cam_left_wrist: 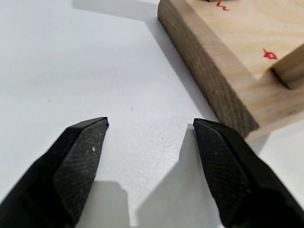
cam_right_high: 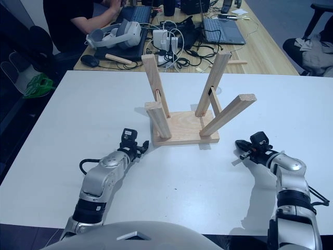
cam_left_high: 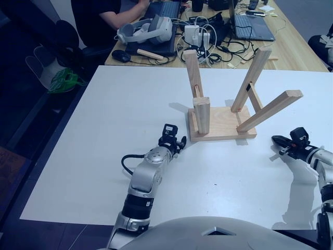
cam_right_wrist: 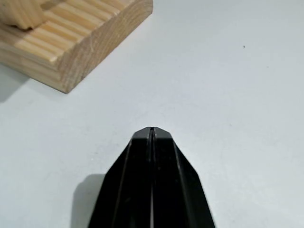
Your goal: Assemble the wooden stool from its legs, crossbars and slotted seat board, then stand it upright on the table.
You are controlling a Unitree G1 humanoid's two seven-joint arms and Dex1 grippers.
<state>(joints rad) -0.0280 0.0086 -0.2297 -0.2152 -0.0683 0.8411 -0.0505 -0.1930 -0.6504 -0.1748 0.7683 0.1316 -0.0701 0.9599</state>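
Head views: the stool sits upside down on the white worktop, somewhat towards the far edge. Its seat board lies flat and four legs point up. The two left legs stand close to upright, while the near right one leans well out past the board's right edge. The left tool is low over the worktop, just beside the board's near left corner and apart from it, with its fingers spread. The right tool is low off the board's near right corner, with a strip of bare worktop between them and its tip turned towards the board. Bare white surface runs wide to the left of the stool and along the near edge in front of it. A rear worktop of wood, strewn with cables and laptops, meets the far edge.

Left wrist view: the left tool is spread, with nothing between its fingers but bare worktop. The seat board shows its corner and side edge just ahead, not touching either finger.

Right wrist view: the right tool is pressed together on nothing. A corner of the seat board lies ahead, apart from the tip, with bare worktop all round it
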